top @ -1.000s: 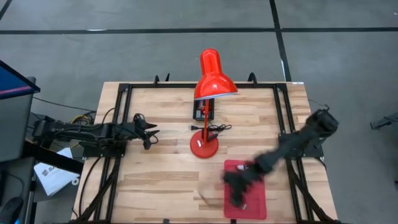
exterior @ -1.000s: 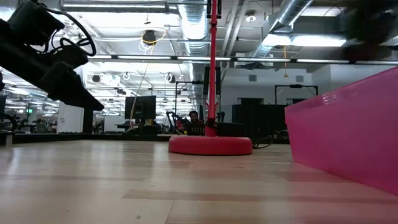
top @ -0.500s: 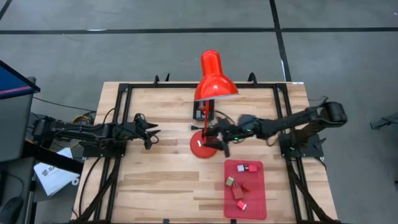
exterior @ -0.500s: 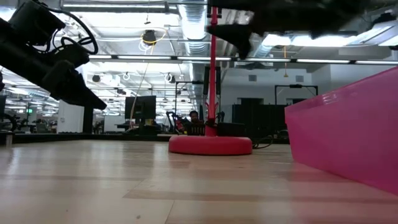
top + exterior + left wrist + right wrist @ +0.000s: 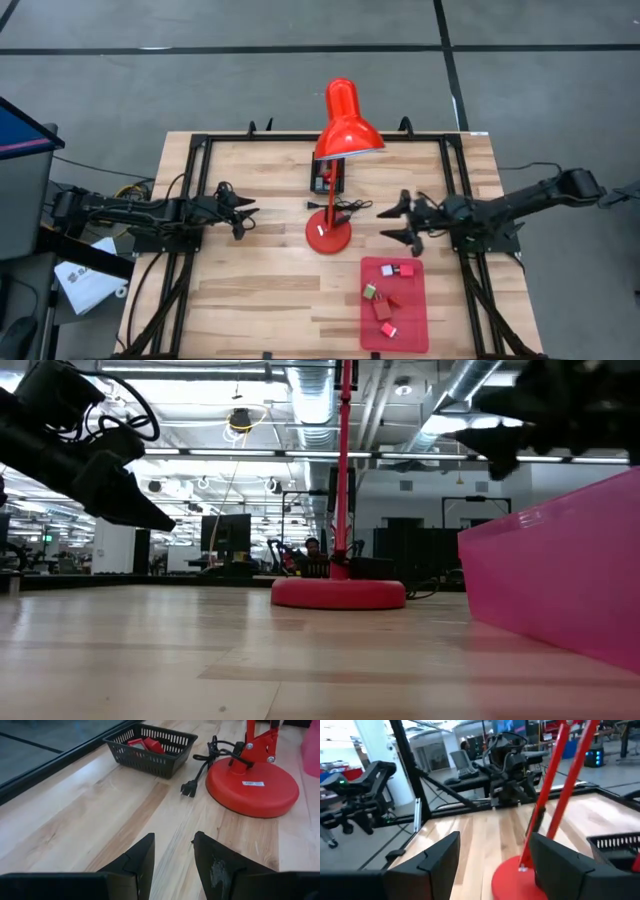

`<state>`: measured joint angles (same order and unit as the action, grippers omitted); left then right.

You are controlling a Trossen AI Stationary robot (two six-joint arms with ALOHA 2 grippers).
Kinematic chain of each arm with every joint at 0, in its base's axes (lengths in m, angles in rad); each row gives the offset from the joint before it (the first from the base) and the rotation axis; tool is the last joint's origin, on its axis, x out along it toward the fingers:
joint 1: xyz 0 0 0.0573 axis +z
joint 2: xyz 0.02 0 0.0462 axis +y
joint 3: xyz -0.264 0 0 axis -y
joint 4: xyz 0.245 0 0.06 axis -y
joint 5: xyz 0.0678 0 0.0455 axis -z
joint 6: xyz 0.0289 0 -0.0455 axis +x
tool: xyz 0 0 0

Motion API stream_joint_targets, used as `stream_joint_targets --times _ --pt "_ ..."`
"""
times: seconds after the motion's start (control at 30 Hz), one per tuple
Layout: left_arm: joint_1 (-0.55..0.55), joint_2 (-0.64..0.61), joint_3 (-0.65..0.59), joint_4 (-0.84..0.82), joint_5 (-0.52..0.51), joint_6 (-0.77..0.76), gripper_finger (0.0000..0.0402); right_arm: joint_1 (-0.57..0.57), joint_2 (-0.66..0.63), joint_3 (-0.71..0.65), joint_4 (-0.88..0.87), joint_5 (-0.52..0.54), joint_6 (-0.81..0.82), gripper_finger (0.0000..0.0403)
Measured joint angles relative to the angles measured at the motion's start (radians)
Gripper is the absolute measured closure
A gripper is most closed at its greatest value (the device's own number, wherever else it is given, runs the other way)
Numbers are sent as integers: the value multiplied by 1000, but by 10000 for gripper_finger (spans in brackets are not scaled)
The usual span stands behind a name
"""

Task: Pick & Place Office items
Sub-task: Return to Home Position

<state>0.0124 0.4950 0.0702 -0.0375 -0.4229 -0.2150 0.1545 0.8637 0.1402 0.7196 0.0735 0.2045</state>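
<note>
Several small office items, red, pink, green and white, lie in the flat red tray (image 5: 414,335) at the near right; one red block (image 5: 383,310) lies mid-tray. More red pieces (image 5: 145,743) sit in a black mesh basket (image 5: 150,757) behind the lamp. My right gripper (image 5: 389,224) hangs open and level above the table, between the lamp base and the table's right edge, just beyond the tray's far edge. In its wrist view it (image 5: 492,857) holds nothing. My left gripper (image 5: 243,212) waits at the table's left, its fingers (image 5: 145,857) slightly apart with bare wood between them.
A tall red desk lamp stands mid-table on its round base (image 5: 328,237); its pole (image 5: 343,460) rises between the arms. Its black cord and plug (image 5: 189,788) lie by the base. Bare wood (image 5: 250,290) spreads at the near left. The tray wall (image 5: 560,570) fills the low view's right.
My right gripper has left the red tray, swung toward the far side to the lamp base, then drawn back toward the table's right edge. It has tipped from pointing down to level. The items in the tray have come into view.
</note>
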Motion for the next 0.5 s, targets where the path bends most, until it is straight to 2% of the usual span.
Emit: stream_joint_targets --times 0.13,0.37,0.5 --pt "0 0 0 3 0 0 272 1 -183 -118 -48 1 0 171" --pt "0 0 1 3 0 0 272 19 -485 -131 -435 -43 -18 171" --pt "0 0 1 3 -2 0 272 14 -728 -131 -682 -43 -21 171"
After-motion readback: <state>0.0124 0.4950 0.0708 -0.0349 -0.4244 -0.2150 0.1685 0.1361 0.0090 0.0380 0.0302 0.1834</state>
